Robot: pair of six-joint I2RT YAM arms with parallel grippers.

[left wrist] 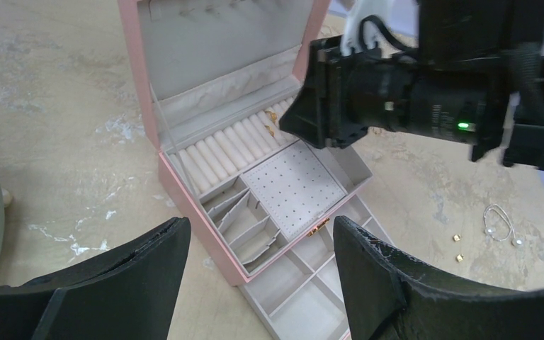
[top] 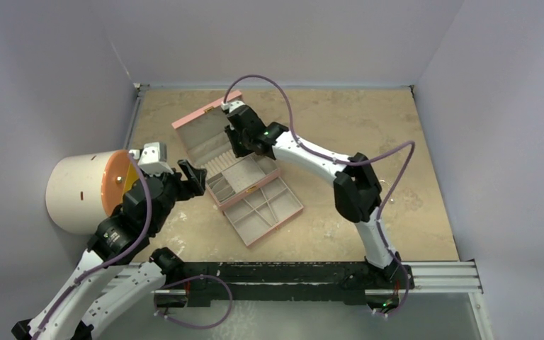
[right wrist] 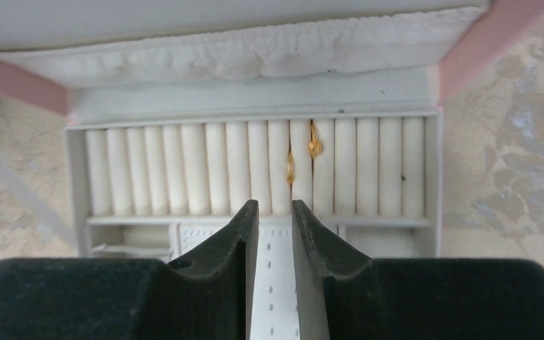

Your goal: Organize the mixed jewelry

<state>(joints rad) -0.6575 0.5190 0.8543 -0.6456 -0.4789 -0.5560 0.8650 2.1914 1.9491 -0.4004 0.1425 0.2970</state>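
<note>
Two gold rings (right wrist: 290,168) sit tucked in the white rolls of the pink box (left wrist: 183,193), which stands open toward the far left corner of the table (top: 397,127). So the job looks started but not done: a wire loop (left wrist: 499,225) and tiny gold bits (left wrist: 457,239) lie loose on the table, on the box's side toward the right edge. The right gripper (right wrist: 275,205) hangs over the rolls, its fingers almost together, with nothing seen in the thin gap. The left gripper (left wrist: 262,227) is wide apart and holds nothing.
</note>
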